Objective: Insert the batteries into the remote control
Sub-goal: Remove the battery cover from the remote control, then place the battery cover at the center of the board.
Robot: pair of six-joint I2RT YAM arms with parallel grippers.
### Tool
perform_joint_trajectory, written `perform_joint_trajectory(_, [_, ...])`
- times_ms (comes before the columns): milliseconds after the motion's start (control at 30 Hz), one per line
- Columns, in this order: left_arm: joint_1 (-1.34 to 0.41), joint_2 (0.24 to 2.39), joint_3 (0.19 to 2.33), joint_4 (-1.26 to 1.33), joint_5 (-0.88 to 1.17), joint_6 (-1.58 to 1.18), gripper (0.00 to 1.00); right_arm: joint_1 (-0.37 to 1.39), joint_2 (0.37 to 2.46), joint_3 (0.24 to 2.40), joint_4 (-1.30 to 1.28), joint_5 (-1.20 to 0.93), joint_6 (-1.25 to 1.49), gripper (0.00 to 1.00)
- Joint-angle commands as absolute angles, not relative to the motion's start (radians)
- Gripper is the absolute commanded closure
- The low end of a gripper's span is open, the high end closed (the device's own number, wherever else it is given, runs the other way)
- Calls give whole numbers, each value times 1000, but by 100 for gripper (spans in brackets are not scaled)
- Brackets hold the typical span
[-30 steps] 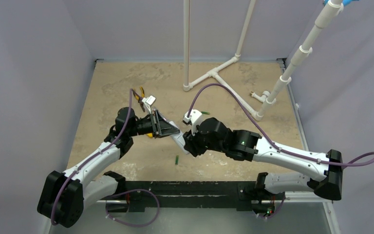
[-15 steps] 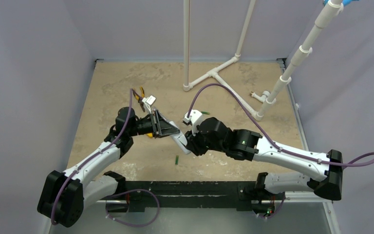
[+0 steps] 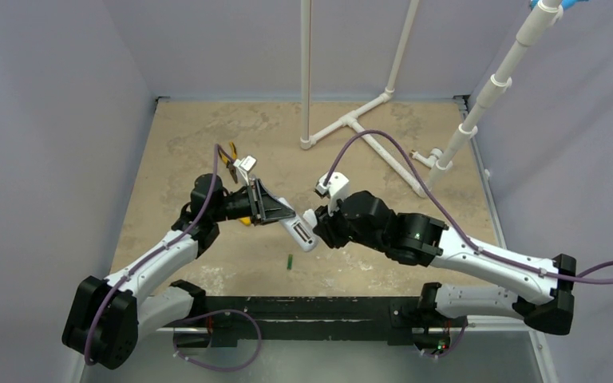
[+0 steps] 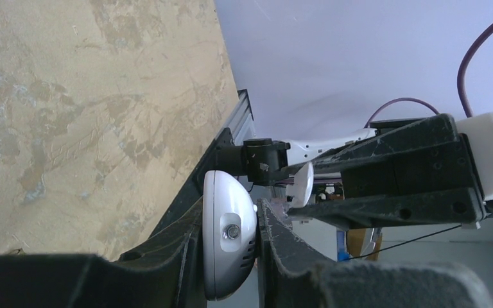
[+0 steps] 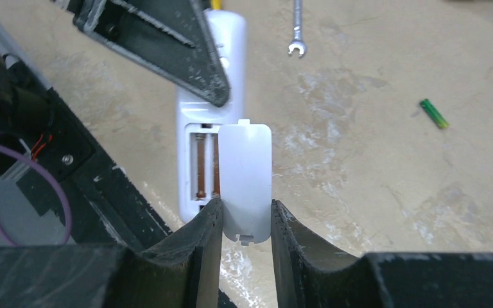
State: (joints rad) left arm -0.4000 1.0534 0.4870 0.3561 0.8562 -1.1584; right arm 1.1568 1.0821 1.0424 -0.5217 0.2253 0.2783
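We pinch the remote control (image 3: pixel 299 234) aloft in our left gripper (image 3: pixel 289 214); our right gripper (image 5: pixel 246 212) pinches its cover (image 5: pixel 246 170). A battery (image 3: pixel 290 262) lies on the table (image 3: pixel 191 144) just nearer us, pointing near-to-far, about equally close to both.

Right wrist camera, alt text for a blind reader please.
The right gripper pinches a white plastic battery cover in front of the open, empty bay of a slim white remote control. The left gripper clamps its far end; a green battery and a silver wrench lie on the tan table.
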Motion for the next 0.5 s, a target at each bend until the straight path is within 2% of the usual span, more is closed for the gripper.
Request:
perform_joint_trajectory(0, [-400,1039,516,366,858,-1132,100,1103,1021,1073,-551,391,348,77])
perform_joint_trajectory(167, [-393,975,517,292,857,-1098,100,889,1013,975,-547,369,448,79])
perform_joint_trajectory(467, [-343,814,629,-55,840,-942,100,851,1191,755,-236,263,515,80])
